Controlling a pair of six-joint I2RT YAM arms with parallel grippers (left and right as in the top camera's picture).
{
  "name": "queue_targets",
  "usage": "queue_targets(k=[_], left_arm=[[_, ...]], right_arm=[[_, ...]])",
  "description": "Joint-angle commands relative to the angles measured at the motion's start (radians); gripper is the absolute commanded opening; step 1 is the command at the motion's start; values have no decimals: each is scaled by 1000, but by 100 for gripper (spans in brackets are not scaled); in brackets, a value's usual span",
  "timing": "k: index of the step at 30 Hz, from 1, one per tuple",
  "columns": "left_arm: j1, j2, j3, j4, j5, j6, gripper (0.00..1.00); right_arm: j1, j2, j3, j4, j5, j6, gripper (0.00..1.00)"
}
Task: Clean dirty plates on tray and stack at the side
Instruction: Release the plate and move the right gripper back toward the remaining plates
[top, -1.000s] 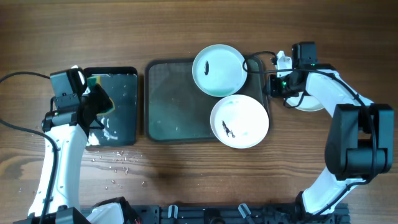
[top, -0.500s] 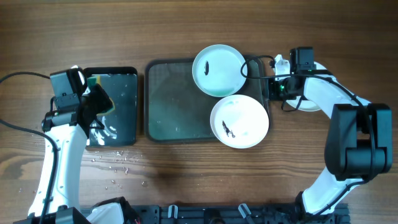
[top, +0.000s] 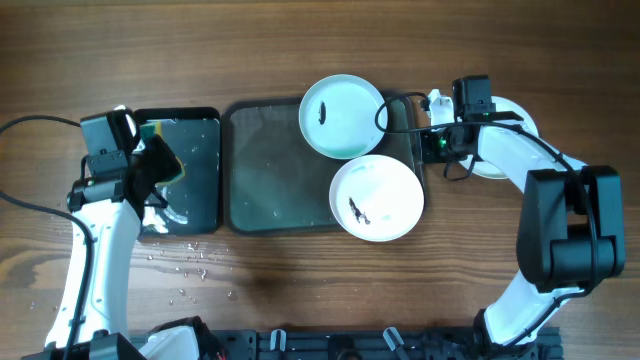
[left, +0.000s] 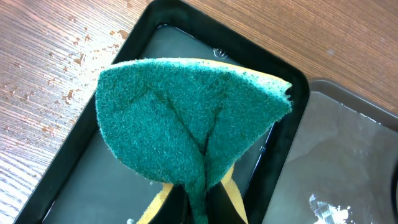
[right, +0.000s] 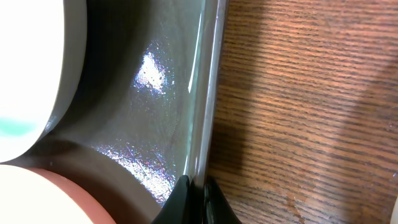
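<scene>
The dark grey-green tray (top: 270, 190) lies mid-table. On its right half are a pale aqua plate (top: 343, 117) and a white plate (top: 376, 197), each with a dark smudge. A third, white plate (top: 508, 112) lies on the table to the right, partly hidden by my right arm. My right gripper (top: 420, 145) is shut on the tray's right rim (right: 208, 93); its fingertips (right: 196, 190) pinch the rim. My left gripper (left: 198, 208) is shut on a folded green and yellow sponge (left: 186, 118), and in the overhead view it (top: 163, 165) hangs over the small black tray.
The small glossy black tray (top: 205, 120) holds water at the left, its rim next to the grey tray (left: 292, 81). Water drops (top: 190, 265) speckle the wood in front of it. Bare wood lies right of the tray rim (right: 298, 112).
The grey tray with its two plates has slid a little to the left, with my right gripper holding its rim. The left arm and sponge have not moved.
</scene>
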Motion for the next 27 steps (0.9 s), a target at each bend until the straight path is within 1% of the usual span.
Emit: queue_targets(k=[1,5,7,8,11,13,16,20,22,24,27], left_arm=[[4,5,-1,4,12,16,4],[4,5,-1,4,12,16,4],[4,5,-1,4,12,16,4],[4,5,-1,4,12,16,4],[4,5,-1,4,12,16,4],[4,5,-1,4,12,16,4],[4,5,-1,4,12,16,4],[4,5,-1,4,12,16,4],[4,5,-1,4,12,16,4],[4,5,-1,2,12,16,4],[4,5,-1,-1,19,16,4]], right_arm=[[19,-22,-9,-29,7,6,5],[19,-22,-9,-66,7,85,6],[19,-22,-9,-89,7,109,14],[19,-22,-9,-97,7,111,16],[19,-22,-9,-111,7,124,18],[19,-22,-9,-120,7,160,19],[19,-23,-4,-119,7,159,25],[8,-34,76,-161,6,159,30],[8,-47,134,-200,-13,161,36],[8,-65,184,-235,-16,193,38],[12,-84,205,-233,-15,193,38]])
